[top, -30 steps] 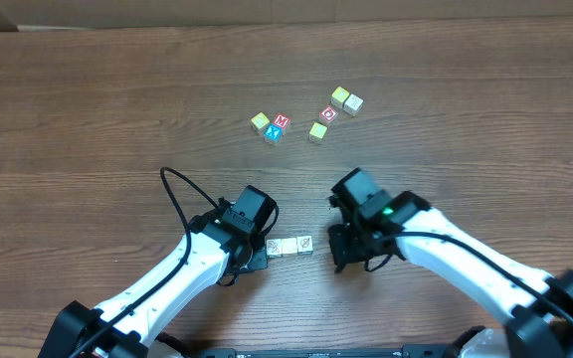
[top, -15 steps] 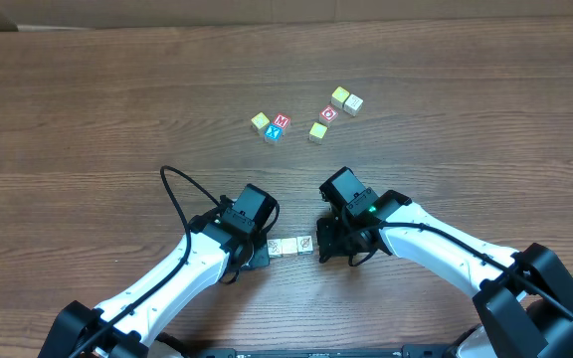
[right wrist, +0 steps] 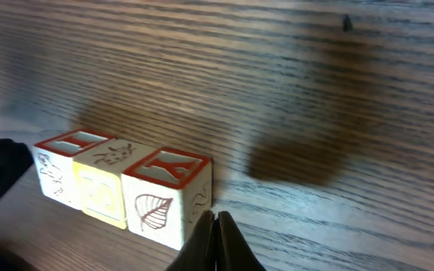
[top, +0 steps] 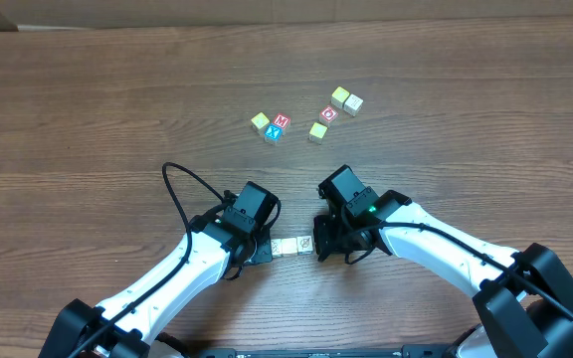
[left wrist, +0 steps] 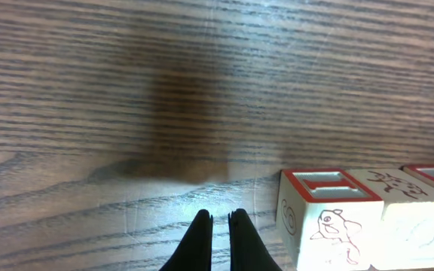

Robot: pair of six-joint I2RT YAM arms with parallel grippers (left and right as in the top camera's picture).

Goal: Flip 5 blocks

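Blocks (right wrist: 108,181) stand in a short row of three, face to face, on the table (top: 88,109) between the two grippers, and the row's long axis runs from one gripper to the other. The right gripper (right wrist: 215,229) has its fingers pressed together on nothing. Its tips are low at the table, right at the near corner of the leaf block (right wrist: 164,199) at the row's end; whether they touch it I cannot tell. The left gripper (left wrist: 218,226) is likewise closed and empty, tips down beside the fish block (left wrist: 322,222) at the opposite end, with a sliver of bare wood between. The right arm therefore looks the nearer, and I judge that a push from either tip would act along the row, not across it. A far group (top: 317,130) of several more blocks lies well apart, beyond both arms. The cubes are small, square-edged wood with cream faces printed in thin line drawings. The end ones have red-framed tops and the middle one has a yellowish side. The table is dark, matte and strongly grained.
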